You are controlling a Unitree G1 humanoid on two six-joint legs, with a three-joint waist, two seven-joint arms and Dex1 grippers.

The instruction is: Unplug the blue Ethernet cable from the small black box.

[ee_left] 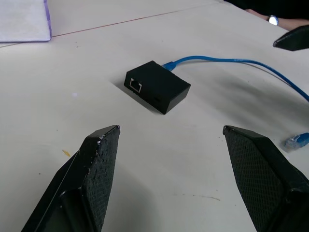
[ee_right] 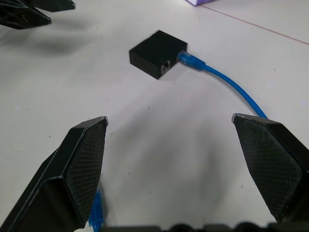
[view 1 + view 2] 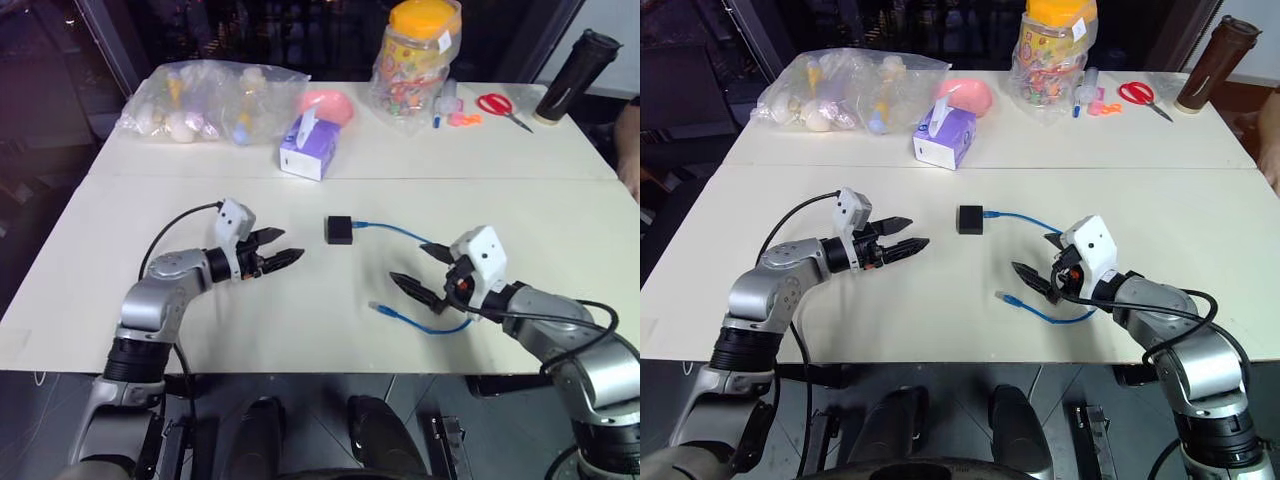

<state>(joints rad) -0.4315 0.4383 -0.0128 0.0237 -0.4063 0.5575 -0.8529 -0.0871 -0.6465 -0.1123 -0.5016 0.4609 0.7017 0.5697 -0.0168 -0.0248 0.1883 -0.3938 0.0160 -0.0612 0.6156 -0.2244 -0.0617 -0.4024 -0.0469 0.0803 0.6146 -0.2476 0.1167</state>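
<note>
White table (image 3: 300,330) spans scene. Right gripper (image 3: 424,268) hovers over table right of centre, fingers spread wide, nothing between them. Left gripper (image 3: 278,247) hovers left of centre, fingers parted, empty, aimed toward small black box (image 3: 339,229). Blue Ethernet cable (image 3: 400,232) plugged into box's right side, curves under right gripper, loops back; loose plug lies on table near that gripper. Box sits mid-table between grippers, touched by neither.
</note>
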